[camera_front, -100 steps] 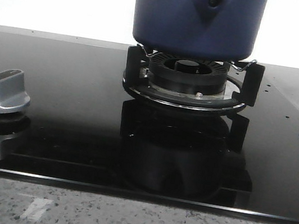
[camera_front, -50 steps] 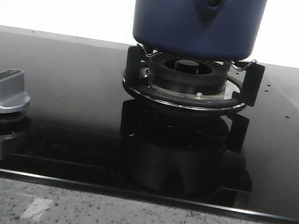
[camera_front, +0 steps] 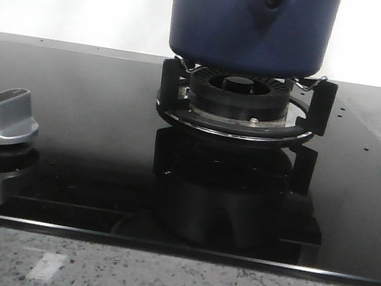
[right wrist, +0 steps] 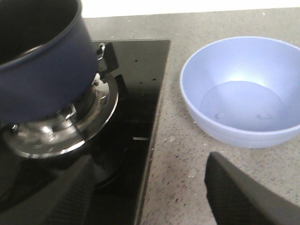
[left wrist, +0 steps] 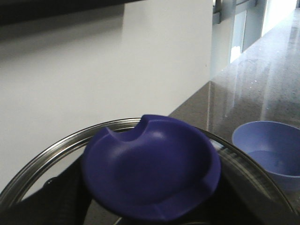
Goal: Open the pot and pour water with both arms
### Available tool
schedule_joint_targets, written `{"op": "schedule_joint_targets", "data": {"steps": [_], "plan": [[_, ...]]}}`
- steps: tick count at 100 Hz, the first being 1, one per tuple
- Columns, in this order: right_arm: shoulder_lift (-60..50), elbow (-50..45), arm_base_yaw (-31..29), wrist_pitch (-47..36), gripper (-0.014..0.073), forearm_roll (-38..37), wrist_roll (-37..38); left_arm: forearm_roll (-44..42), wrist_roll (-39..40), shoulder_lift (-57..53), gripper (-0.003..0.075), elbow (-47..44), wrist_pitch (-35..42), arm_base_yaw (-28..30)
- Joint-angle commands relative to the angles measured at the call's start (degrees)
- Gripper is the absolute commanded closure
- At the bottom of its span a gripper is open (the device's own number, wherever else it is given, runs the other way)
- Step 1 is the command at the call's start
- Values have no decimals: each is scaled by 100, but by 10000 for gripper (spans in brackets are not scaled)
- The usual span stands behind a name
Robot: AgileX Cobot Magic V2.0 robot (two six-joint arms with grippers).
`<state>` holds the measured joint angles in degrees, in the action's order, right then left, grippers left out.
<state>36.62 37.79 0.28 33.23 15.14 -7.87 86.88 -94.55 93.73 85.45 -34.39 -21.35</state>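
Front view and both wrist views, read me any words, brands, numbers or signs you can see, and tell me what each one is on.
None: no readable text in any view.
The pot, the stove knob, the black cooktop and the light blue bowl carry no visible lettering or symbols.

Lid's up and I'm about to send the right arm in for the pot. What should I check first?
1. Pot uncovered: ok, the rim is open in the right wrist view.
2. Left arm's hold on the lid: cannot tell, as the fingers are hidden behind the knob.
3. Right gripper open and empty: ok.
4. Pot seated on the burner stand: ok, it sits level.
5. Bowl upright on the counter beside the stove: ok.
6. Water level in the pot: cannot tell, the inside is dark.
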Motion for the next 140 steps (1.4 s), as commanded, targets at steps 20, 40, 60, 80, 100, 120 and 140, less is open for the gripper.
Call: {"op": "schedule_joint_targets", "data": {"steps": [20,40,60,80,100,120,140], "plan": [[1663,1578,-1176,469,139,-85,293,345,85,-632,365,241,-596,1029],[3158,2854,-1740,1284,139,-150,293,345,223,-644,365,241,-1172,1677],[4297,3680,-1968,1711,139,-436,293,345,223,-644,365,241,-1331,2031],[5061,3801,-2119,1736,139,-482,293,345,223,-644,365,241,-1346,2069],[5449,3801,-2145,1736,239,-484,293,345,223,-644,365,241,-1346,2069],[5474,3808,-2168,1779,667,-484,293,345,223,-644,365,241,-1346,2069],[5365,3869,-2168,1949,664,-407,293,345,223,-644,365,241,-1346,2069]]}}
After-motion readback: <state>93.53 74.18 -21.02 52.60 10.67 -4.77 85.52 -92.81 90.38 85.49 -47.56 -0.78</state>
